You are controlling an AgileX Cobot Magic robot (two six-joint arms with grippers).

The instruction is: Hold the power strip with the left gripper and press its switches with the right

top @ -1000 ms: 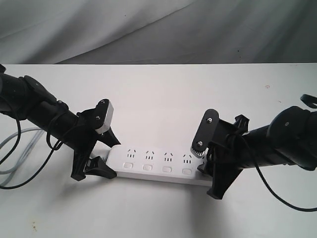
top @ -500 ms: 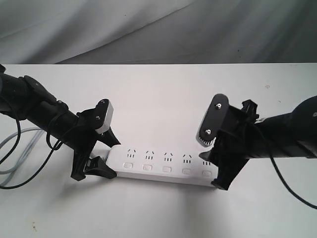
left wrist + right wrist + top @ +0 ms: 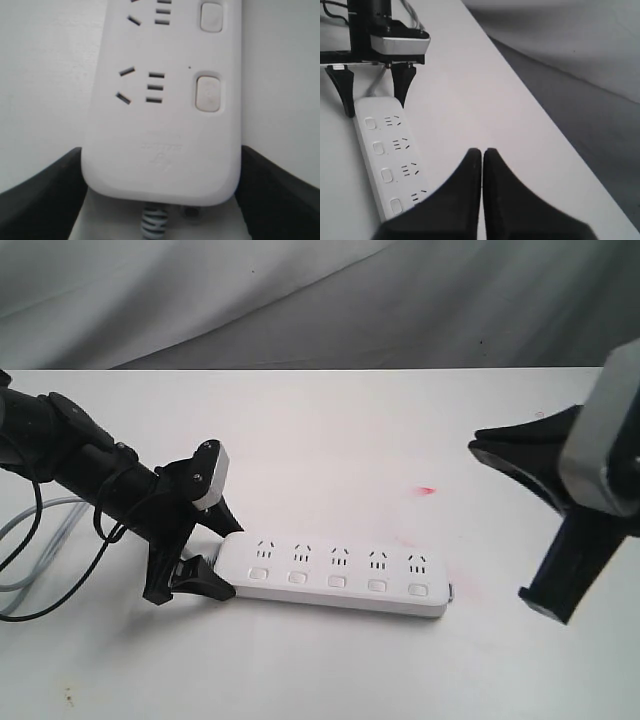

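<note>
White power strip | left hand clamped on its end | right hand together, aloft | embossing illegible

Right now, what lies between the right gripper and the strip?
Only bare table between the right gripper and the strip; the exterior view shows it.

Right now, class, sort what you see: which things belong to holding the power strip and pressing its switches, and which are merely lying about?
Belong to the job:
power strip
switches
left claw, clamped on the strip's cord end
right claw, shut, away from the strip

Just there:
grey cord
table
grey cloth behind
</note>
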